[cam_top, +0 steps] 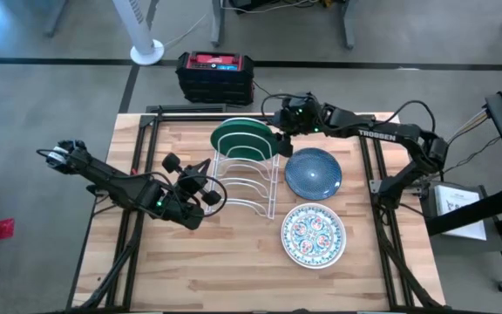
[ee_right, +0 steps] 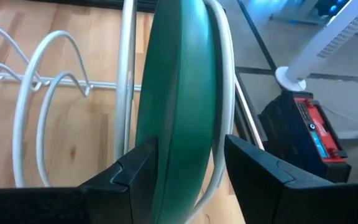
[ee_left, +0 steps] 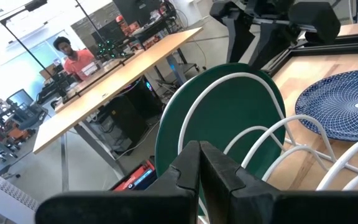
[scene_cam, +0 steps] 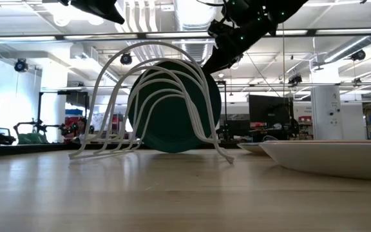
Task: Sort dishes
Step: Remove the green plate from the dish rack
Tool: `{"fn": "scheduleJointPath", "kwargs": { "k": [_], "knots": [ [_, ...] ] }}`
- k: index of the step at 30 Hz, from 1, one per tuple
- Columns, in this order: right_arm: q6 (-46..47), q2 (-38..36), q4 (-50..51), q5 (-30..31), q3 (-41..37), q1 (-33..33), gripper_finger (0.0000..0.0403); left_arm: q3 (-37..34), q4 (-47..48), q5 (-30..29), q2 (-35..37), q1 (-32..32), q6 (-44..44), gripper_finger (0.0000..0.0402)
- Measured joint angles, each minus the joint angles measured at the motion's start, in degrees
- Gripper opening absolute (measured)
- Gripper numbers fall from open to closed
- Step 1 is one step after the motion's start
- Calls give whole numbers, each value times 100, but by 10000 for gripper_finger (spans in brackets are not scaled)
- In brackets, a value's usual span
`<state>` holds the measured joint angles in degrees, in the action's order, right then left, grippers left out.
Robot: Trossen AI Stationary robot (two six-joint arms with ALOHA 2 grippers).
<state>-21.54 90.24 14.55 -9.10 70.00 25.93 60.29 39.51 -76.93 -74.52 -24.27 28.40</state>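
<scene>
A white wire rack (cam_top: 238, 179) stands mid-table. A green dish (cam_top: 242, 135) stands on edge in the rack's far slot, its lower rim (scene_cam: 172, 149) down among the wires. My right gripper (ee_right: 191, 155) reaches in from the table's right and is closing on that dish's right rim. A blue speckled dish (cam_top: 313, 172) and a floral white dish (cam_top: 313, 235) lie flat on the wood right of the rack. My left gripper (cam_top: 207, 194) hangs shut above the rack's near left end, touching nothing; its shut fingers (ee_left: 191, 165) face the green dish (ee_left: 229, 118). My right gripper has the green dish's rim (ee_right: 185, 134) between its two fingers, one finger (ee_right: 135, 168) on each face. The fingers come slanting down from the table's right side, across the rim. The dish stands upright in the rack's far slot, behind a wire arch (ee_right: 225, 81).
A black and red box (cam_top: 214, 74) and a fan's base (cam_top: 146, 52) sit on the floor beyond the far edge. A person (ee_left: 73, 56) sits at a desk in the room. Bare wood (cam_top: 199, 262) lies along the near edge.
</scene>
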Motion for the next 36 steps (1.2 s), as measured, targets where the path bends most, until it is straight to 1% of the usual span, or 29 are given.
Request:
{"fn": "scheduleJointPath", "kwargs": {
  "k": [4,13,16,19,26,36],
  "knots": [
    [1,2,-21,2,0,0,149,0,0,0,0,0,0,0],
    [0,-7,-53,28,0,0,62,0,0,0,0,0,-2,0],
    [-4,-9,-76,72,0,2,41,0,0,0,0,0,-2,0],
    [-1,-9,-89,76,0,6,34,0,0,0,0,0,-2,0],
    [118,-33,-170,4,0,-4,38,0,0,0,0,0,-2,0],
    [339,-94,-300,9,-2,-7,31,0,0,0,0,-2,-2,0]
  ]
}}
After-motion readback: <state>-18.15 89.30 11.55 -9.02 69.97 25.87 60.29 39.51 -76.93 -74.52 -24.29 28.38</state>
